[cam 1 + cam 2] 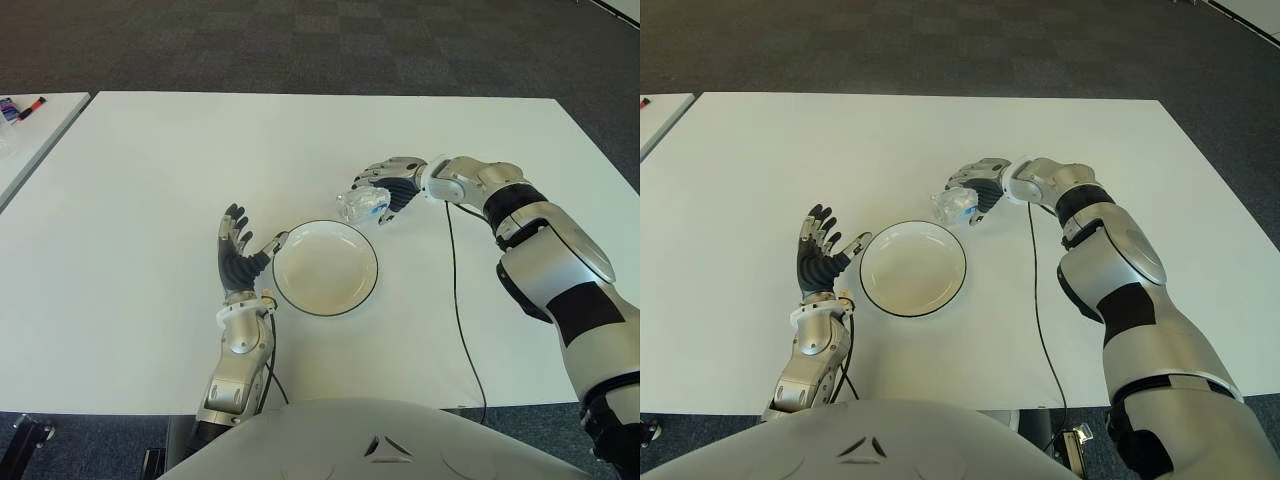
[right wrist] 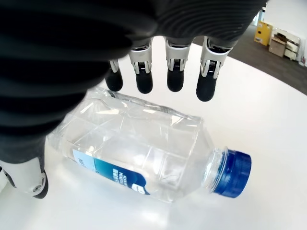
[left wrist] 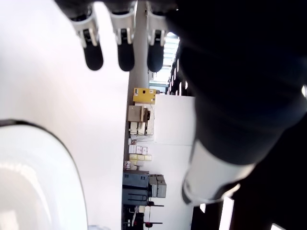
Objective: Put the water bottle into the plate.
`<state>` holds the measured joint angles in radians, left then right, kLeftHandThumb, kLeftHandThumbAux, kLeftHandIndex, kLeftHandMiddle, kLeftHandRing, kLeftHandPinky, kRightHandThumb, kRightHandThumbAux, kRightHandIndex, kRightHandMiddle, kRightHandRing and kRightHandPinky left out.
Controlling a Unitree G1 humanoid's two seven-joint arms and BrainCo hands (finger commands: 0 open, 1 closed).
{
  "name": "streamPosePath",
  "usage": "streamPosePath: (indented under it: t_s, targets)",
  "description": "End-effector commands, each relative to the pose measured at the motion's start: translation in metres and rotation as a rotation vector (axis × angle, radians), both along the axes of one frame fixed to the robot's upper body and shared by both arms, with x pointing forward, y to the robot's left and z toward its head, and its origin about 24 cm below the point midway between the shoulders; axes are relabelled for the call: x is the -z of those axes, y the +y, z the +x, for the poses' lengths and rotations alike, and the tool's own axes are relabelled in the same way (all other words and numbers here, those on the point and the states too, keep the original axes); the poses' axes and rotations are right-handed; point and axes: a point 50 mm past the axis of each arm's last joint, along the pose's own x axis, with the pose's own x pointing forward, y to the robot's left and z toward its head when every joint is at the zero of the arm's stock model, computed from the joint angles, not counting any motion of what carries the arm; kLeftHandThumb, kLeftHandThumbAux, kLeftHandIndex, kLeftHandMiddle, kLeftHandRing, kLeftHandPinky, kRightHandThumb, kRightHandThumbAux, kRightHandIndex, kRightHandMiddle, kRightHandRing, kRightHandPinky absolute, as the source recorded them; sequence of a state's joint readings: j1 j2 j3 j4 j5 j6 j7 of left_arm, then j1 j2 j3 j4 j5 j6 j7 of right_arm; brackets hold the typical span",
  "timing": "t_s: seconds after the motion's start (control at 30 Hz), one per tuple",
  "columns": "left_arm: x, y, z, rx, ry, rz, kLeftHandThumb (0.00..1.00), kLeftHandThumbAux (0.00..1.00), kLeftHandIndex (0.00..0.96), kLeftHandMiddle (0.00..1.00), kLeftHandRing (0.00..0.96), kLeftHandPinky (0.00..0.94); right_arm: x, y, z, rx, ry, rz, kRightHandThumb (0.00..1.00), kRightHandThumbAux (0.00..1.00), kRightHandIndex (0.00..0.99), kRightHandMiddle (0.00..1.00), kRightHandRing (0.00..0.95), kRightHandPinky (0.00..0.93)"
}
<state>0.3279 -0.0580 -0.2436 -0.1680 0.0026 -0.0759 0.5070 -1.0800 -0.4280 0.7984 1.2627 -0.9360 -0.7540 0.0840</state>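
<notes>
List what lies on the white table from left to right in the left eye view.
Left hand, fingers spread and empty → plate → water bottle, lying on its side → right hand, over the bottle, not closed on it → black cable.

No lettering can be read anywhere. The water bottle point(image 2: 144, 153), lying on its side on the worktop point(image 1: 150, 180) under the right hand point(image 2: 163, 72), wears a blue and white label point(image 2: 112, 175), but whatever print it carries is too small and curved away to make out. The yellow box point(image 3: 144, 95) far off in the left wrist view shows only dark marks, not legible words.
</notes>
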Motion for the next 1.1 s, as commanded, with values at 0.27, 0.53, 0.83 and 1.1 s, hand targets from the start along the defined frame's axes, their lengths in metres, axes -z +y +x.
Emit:
streamPosePath:
  t_s: [0.27,0.53,0.83,1.1]
  targets:
    - [-0.011,-0.029,-0.012,-0.052,0.016,-0.148,0.000,0.913,0.116,0.137,0.133,0.167,0.019,0.009,-0.005,0.052,0.108,-0.046,0.818,0.600,0.000,0.014,0.092,0.210]
    - [-0.013,-0.031,-0.017,-0.054,0.017,-0.158,0.000,0.919,0.116,0.140,0.133,0.157,0.025,0.005,-0.007,0.085,0.126,-0.060,0.825,0.613,0.000,0.019,0.116,0.226]
    - [-0.020,-0.035,-0.027,-0.064,0.004,-0.179,0.000,0.945,0.121,0.153,0.148,0.186,0.026,-0.001,-0.009,0.102,0.168,-0.057,0.803,0.621,0.000,0.028,0.105,0.206]
    - [-0.027,-0.037,-0.031,-0.071,-0.010,-0.194,0.000,0.972,0.143,0.187,0.181,0.206,0.028,0.000,-0.013,0.082,0.203,-0.072,0.751,0.598,0.000,0.032,0.094,0.204]
